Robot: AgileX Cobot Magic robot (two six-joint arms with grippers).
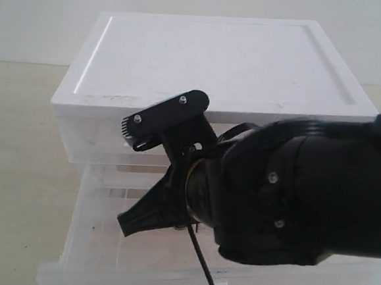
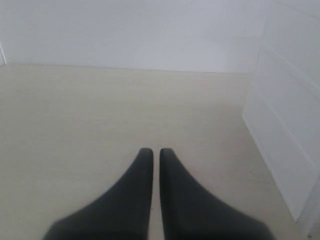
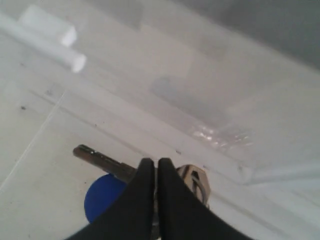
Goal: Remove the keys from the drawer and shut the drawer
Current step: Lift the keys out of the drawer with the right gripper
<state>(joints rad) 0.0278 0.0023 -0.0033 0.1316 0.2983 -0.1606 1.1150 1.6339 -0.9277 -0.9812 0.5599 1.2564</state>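
Drawer unit (image 1: 217, 59): white, flat-topped, seen standing on the pale desk (image 2: 75, 110).

The drawer (image 1: 98, 228): translucent plastic, seen pulled well out from under the white top, its inside open to view.

Right arm (image 1: 292, 190): black, bulky in the exterior view, angled down into the open drawer.

Right hand (image 3: 155, 162): fingers pressed together, almost no gap seen between them. The tips are still in the air over the keys (image 3: 102, 161), where a silver shaft and the metal ring (image 3: 197, 180) meet. No metal is pinched between the fingers.

The keys: seen lying on the drawer floor, near a clear wall. The round blue fob (image 3: 100, 197) is partly hidden beside one finger; the shaft sticks out past the fob.

Left hand (image 2: 155, 152): fingers pressed together, nothing held. It is seen above bare desk, well apart from the drawer unit, whose white side shows at the edge of the left wrist view.
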